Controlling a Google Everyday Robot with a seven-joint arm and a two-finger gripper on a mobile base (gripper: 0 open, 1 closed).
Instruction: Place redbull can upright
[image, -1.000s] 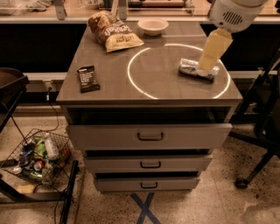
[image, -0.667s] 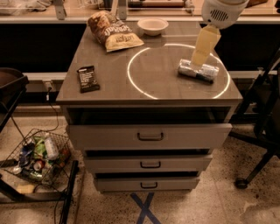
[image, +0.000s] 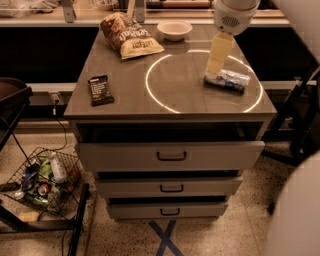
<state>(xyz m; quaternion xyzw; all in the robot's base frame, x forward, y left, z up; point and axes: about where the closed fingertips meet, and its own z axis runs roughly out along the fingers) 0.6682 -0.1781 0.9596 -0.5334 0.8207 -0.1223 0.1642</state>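
Redbull can (image: 228, 80) lying flat, end effector (image: 215, 69) above

wrist (image: 235, 15): white (rounded), top right of view | hand (image: 215, 67): pointing down, slightly tilted

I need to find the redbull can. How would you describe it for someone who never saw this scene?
Look at the grey cabinet top, right part, inside the white circle. The redbull can lies on its side just below the gripper. It is the only silver-and-blue cylinder there.
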